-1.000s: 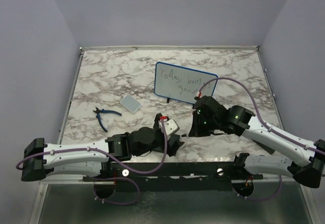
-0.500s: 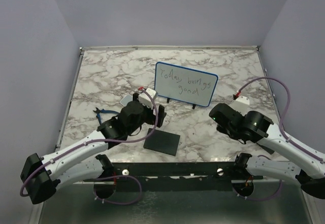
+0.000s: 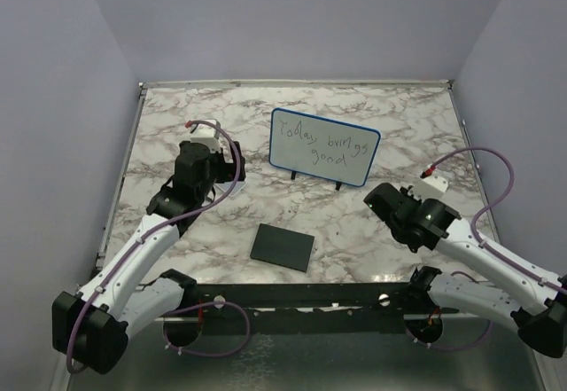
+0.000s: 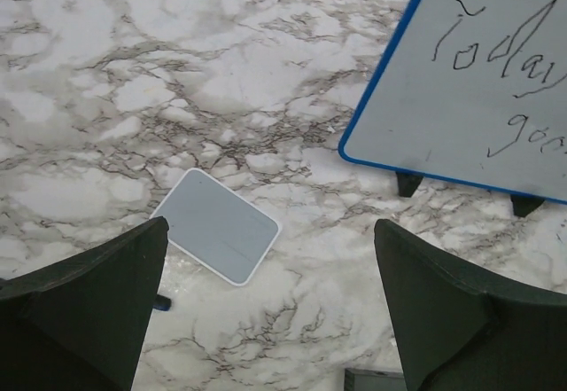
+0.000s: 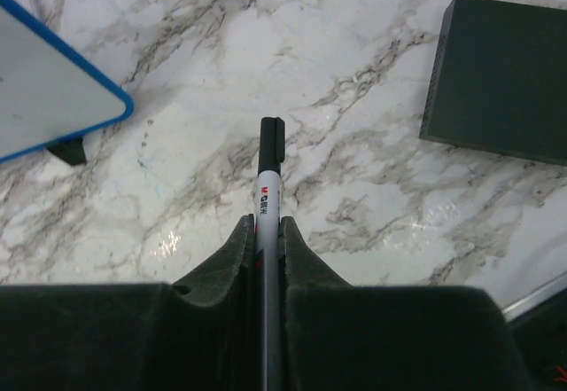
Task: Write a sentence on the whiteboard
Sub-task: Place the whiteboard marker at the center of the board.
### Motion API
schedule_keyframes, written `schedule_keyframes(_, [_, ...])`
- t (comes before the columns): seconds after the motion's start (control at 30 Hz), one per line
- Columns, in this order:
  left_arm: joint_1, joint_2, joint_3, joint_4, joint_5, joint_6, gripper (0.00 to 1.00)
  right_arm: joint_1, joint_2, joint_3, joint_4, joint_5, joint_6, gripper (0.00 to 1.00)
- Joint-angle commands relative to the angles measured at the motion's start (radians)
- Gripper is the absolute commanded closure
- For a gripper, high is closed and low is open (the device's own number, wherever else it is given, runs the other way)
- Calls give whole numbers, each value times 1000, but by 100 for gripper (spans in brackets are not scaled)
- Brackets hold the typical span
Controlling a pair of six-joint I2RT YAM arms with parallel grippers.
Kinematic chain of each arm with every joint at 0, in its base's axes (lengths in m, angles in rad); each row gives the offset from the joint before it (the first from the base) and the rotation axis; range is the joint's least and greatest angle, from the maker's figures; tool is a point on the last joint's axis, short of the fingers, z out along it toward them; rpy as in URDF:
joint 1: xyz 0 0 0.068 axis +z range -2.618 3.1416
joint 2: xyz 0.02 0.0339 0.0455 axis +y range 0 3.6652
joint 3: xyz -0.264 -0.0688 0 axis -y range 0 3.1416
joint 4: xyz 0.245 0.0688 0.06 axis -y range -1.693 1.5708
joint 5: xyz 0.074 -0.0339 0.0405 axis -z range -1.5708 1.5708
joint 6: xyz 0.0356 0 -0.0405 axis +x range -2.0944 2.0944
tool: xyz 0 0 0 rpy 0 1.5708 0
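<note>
1. whiteboard (image 3: 324, 146) stands at twelve o'clock, its sentence (image 3: 323, 141) reading roughly "today brings good".
2. your right gripper (image 5: 264, 224), four o'clock of it, pinches a marker (image 5: 268, 156); left gripper (image 4: 270, 231) gapes wide, empty.
3. writing seems finished; next, put the marker down on the table.

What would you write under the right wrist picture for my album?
The right gripper pinches a marker over the marble table, between the whiteboard and a black pad.

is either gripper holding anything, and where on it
The right gripper pinches a marker by its barrel, the black end sticking out ahead. The left gripper is open and holds nothing.
</note>
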State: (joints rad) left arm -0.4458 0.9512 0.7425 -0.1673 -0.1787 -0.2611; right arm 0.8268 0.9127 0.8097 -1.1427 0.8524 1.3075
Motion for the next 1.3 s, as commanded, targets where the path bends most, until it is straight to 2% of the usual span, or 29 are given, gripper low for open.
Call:
schedule_keyframes(0.0, [74, 15, 27, -26, 48, -1, 1, -134, 8, -83, 326, -6, -226, 100])
schedule_keyframes(0.07, [104, 19, 19, -21, 55, -13, 1, -207, -7, -138, 501, -89, -340, 100])
schedule_keyframes(0.23, [134, -24, 9, -31, -15, -3, 1, -262, 3, -237, 821, -114, -492, 100])
schedule_keyframes(0.33, [135, -39, -3, -30, -19, 0, 1, -317, 68, -269, 928, -188, -492, 100])
schedule_keyframes(0.5, [136, -37, -8, -32, -9, 1, 1, -339, 191, -259, 914, -150, -371, 100])
schedule_keyframes(0.7, [136, -51, -10, -35, -29, 12, 1, -374, 282, -278, 951, -199, -317, 98])
schedule_keyframes(0.87, [136, -61, -15, -41, -34, 7, 1, -395, 311, -296, 947, -234, -277, 85])
schedule_keyframes(0.97, [137, -65, -14, -43, -41, 7, 1, -407, 320, -307, 942, -252, -254, 81])
schedule_keyframes(1.13, [140, -75, -18, -44, -48, 5, 1, -414, 324, -315, 931, -259, -230, 67])
schedule_keyframes(1.27, [143, -78, -20, -46, -48, 2, 1, -416, 317, -321, 924, -254, -225, 63])
